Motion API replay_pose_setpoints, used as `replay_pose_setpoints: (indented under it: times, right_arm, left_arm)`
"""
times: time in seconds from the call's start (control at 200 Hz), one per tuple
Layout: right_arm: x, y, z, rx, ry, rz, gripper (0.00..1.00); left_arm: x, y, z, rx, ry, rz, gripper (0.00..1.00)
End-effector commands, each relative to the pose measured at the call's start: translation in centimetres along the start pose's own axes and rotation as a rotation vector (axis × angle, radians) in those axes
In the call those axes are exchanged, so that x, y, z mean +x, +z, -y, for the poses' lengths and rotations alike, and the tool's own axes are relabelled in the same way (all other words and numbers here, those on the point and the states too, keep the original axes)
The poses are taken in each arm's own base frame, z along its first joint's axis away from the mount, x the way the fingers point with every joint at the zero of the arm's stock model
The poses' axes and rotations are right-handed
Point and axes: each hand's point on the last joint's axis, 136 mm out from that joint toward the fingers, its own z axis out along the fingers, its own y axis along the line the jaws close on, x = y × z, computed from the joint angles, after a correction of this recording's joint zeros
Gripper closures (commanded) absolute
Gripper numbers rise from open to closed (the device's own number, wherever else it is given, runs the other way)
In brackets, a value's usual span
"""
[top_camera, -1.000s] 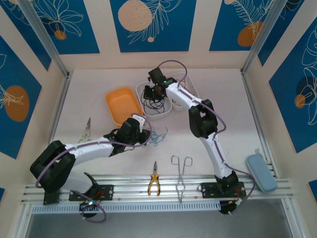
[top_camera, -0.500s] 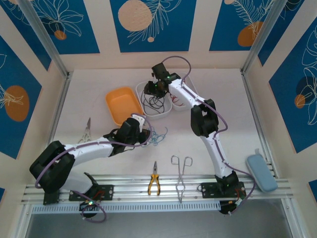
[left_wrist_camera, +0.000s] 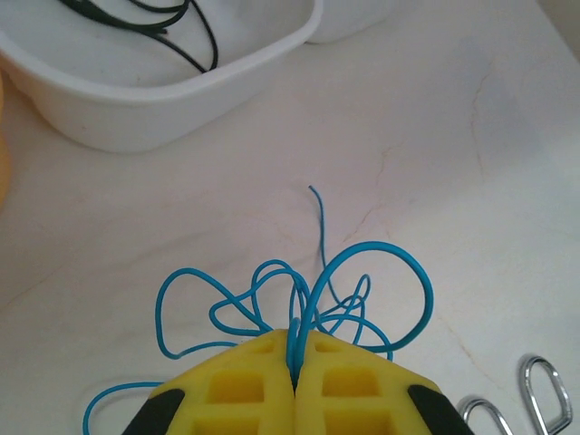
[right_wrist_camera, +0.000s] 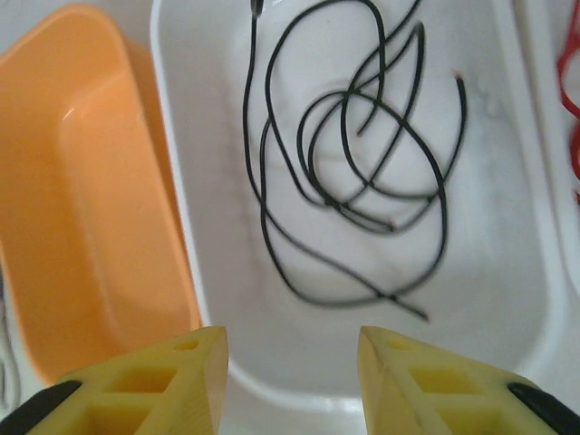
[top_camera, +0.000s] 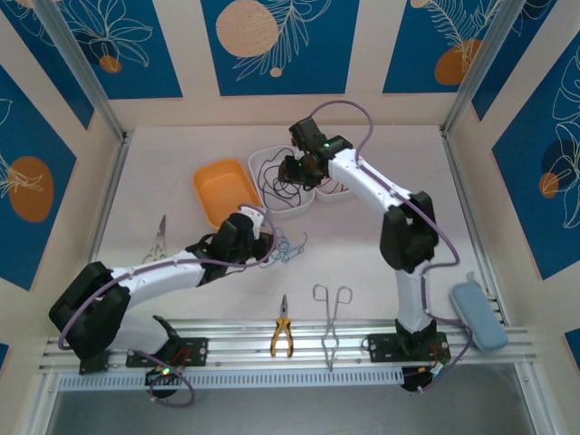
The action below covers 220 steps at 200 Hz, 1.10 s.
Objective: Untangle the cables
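The left hand (left_wrist_camera: pixel 292 361) is pinching the blue cable (left_wrist_camera: pixel 376 245) between fully closed fingers, low over the tabletop (left_wrist_camera: pixel 471 136). The strand's curls are fanning out ahead of the fingertips and to both sides, and one free end is pointing straight away from the hand. This bundle has no single long axis; it is spreading as a loose fan from the pinch point.

The right hand (right_wrist_camera: pixel 290 349) is hovering with its fingers apart and nothing between them, directly above a white tray (right_wrist_camera: pixel 494 308). The black cable (right_wrist_camera: pixel 390 296) is lying coiled below and ahead of it, with its loops running mostly away from the fingertips. The red cable (right_wrist_camera: pixel 571 91) is showing at the far right of this hand, beyond the tray wall. An orange tray (right_wrist_camera: pixel 100 199) is sitting just to its left.

The blue cable is therefore well apart from the right hand and already in the left one, so the left arm is probably the one holding it in place while the right hand comes to help untangle it
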Motion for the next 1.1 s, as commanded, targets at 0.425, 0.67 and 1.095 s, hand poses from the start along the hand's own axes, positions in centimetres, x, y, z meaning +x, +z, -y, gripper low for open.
replay_pose_setpoints:
  times: [0.425,0.67,1.095]
  right_arm:
    - [13.8,-0.8,7.0,0.138,0.247,-0.156,0.53]
    - [14.5,3.0,5.8,0.192,0.216,-0.207,0.53]
    - [17.0,6.3,7.0,0.274,0.210,-0.311,0.57]
  left_arm:
    - [-0.8,-1.0,-0.1,-0.003,-0.008,0.026,1.00]
    - [1.2,-0.5,-0.9,-0.013,-0.016,-0.027,1.00]
    - [2.3,-0.4,-1.7,-0.037,-0.016,-0.044,1.00]
